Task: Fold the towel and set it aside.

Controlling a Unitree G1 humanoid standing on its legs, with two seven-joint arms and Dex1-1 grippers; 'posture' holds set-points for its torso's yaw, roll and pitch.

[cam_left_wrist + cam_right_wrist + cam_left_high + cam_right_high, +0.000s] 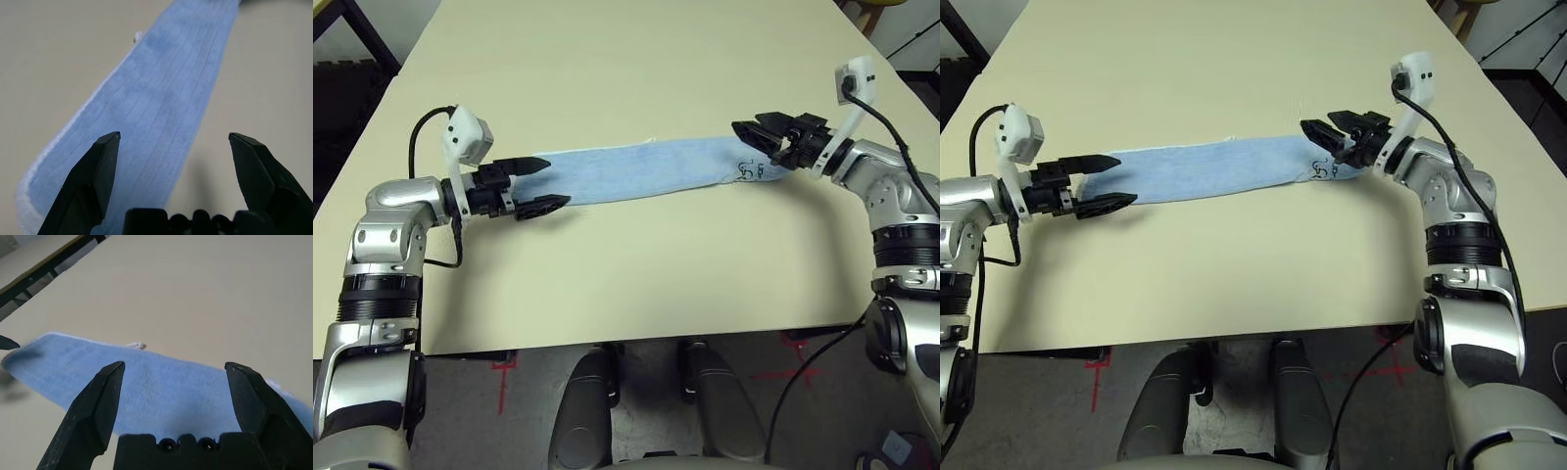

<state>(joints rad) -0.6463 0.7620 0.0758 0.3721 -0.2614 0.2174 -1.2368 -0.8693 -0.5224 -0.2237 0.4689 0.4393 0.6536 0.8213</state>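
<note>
Towel [646, 168] lies flat on the table [626, 59] as a long narrow band, already doubled lengthwise by the look of it, long axis running straight from one claw to the other. Left claw [536, 185] spread wide, empty, fingers straddling the towel's near end, one fingertip over the cloth and one just beside its edge. Right claw [766, 139] also wide, empty, sitting at the opposite end, right by the dark embroidered mark [747, 170]. From the left claw the band stretches roughly ahead toward the other claw, but it runs crosswise in front of the right one. Each arm is about equally near its own end, neither has an advantage. Fingertips don't touch the cloth but hover clear over it. Next move likely hinges on pinching one short end and carrying it along the long axis onto the other end, judging by the layout
</note>
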